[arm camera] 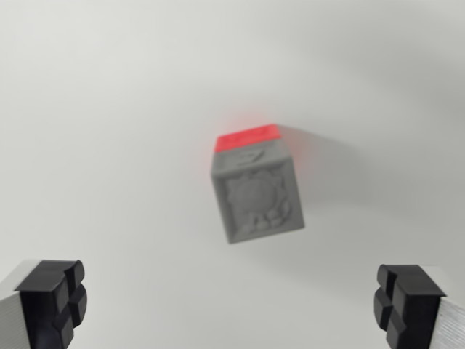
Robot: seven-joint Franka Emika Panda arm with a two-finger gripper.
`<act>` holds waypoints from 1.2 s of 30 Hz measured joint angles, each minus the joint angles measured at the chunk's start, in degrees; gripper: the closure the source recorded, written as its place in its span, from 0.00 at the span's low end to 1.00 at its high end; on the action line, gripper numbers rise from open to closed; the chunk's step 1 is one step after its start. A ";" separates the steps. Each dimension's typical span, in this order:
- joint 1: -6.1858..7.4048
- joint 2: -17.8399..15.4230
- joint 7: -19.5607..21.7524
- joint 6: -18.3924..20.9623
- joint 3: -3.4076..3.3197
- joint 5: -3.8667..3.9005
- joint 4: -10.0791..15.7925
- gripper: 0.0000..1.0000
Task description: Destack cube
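Plain white table [109, 109] filled the whole wrist view. Directly on it sat a red cube [247, 137] around the middle (mostly hidden under a grey cube [258, 196]), shadow falling right.

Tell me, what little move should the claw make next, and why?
Probably ease down and forward toward the grey cube, which sits on top of a red cube. The gripper is open, its fingers wide apart, empty and short of the stack, so it likely needs to straddle the grey cube before closing.

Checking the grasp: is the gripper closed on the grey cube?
No, the gripper is open, fingers wide apart, with the grey cube untouched ahead.
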State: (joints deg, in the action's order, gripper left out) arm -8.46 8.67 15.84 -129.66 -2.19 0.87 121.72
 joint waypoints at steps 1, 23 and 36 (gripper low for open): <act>-0.26 0.14 -1.69 -0.63 0.00 -0.10 0.45 0.00; -3.26 7.15 -19.70 -12.79 0.19 -1.39 5.33 0.00; -3.30 12.92 -19.98 -18.78 0.28 -1.73 5.51 0.00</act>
State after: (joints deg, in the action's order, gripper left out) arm -11.76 21.59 -4.14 -148.45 -1.91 -0.86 127.24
